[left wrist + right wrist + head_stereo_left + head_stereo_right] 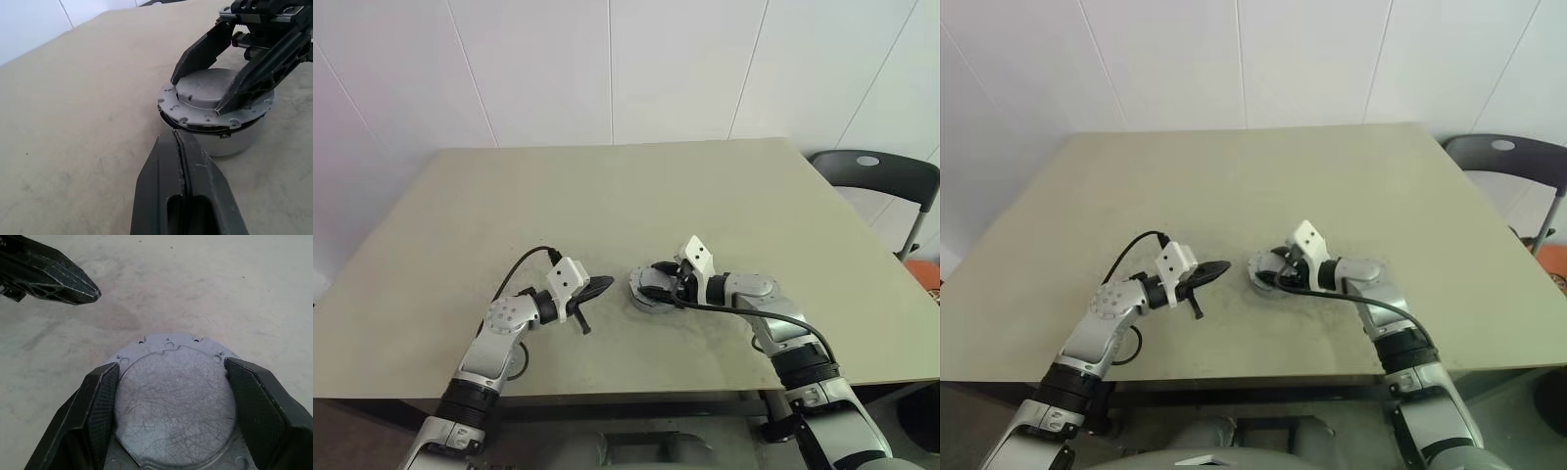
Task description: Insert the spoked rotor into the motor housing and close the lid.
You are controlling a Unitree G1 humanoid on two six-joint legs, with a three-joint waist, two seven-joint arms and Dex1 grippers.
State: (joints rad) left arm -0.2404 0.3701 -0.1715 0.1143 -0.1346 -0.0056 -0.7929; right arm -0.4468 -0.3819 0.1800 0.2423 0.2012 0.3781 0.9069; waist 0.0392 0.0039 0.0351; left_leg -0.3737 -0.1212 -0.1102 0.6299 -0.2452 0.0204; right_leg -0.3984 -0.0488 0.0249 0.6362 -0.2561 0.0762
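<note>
I see a beige table (607, 196) running from the white panelled wall down to its near edge, just in front of the robot. Most of the top is bare: wide open room lies ahead of both arms and out to the left and right edges.

The motor housing (230, 142) sits on the table slightly right of centre and well back from the near edge. In the left wrist view it is a round pale shell, and the lid (215, 100), a grey disc with small holes around its flange and a raised centre, lies on top of it. The flange overhangs the shell a little, with a dark gap under it on the side facing the left arm. I cannot see the spoked rotor.

My right gripper (171, 401) reaches in from the right, its two black fingers (95, 401) spread either side of the lid's raised centre. They stand at or against its rim, and I cannot tell whether they press it.

My left gripper (597, 289) is just to the left of the housing, fingers pressed together and holding nothing. Its tip points at the housing's side, close to the flange but apart from it.

A dark chair (876, 176) stands beyond the table's right edge.
</note>
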